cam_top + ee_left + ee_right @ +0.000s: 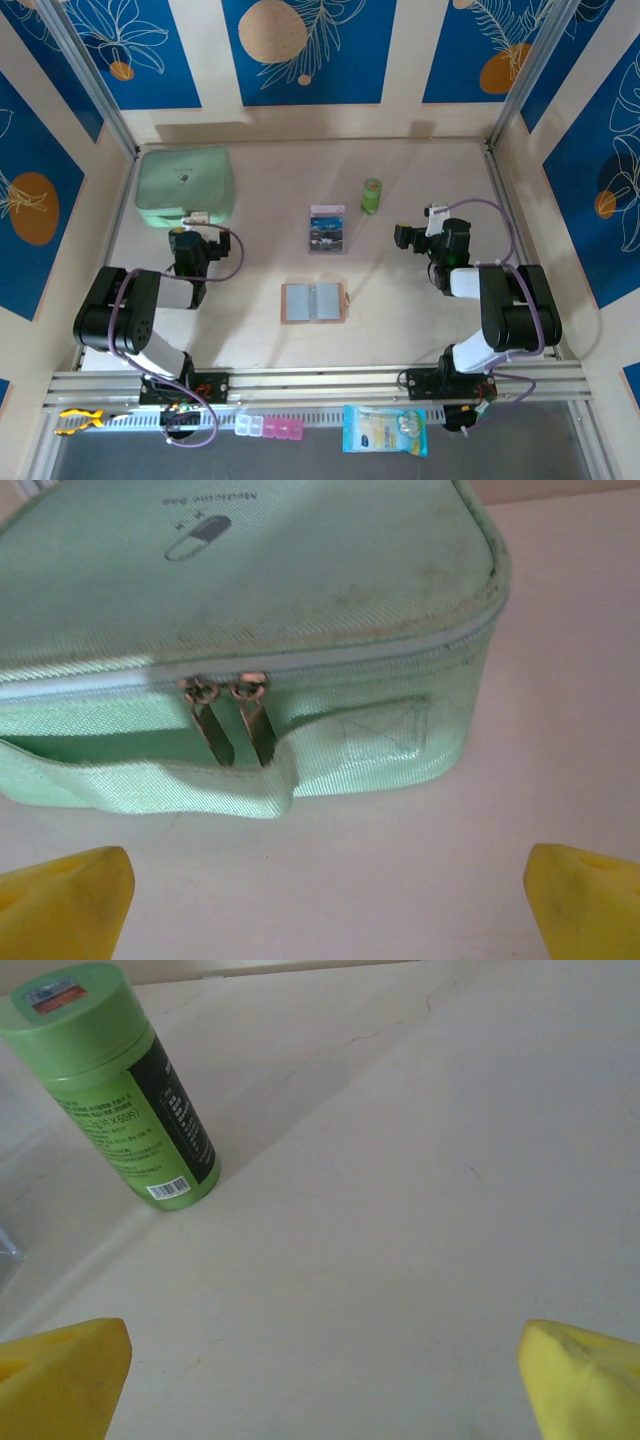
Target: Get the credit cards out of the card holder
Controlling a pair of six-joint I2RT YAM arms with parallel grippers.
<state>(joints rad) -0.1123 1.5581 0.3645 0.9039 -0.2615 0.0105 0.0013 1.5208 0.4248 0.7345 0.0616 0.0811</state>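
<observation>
Both jaws (spread wide) flank card holder (314,302).

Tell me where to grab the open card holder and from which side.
Probably the right-hand edge of the card holder, where the snap tab sticks out. It lies opened flat on the table between the arms, so nothing stands up to pinch. Come straight down from above with the open right gripper, straddling that edge.
</observation>
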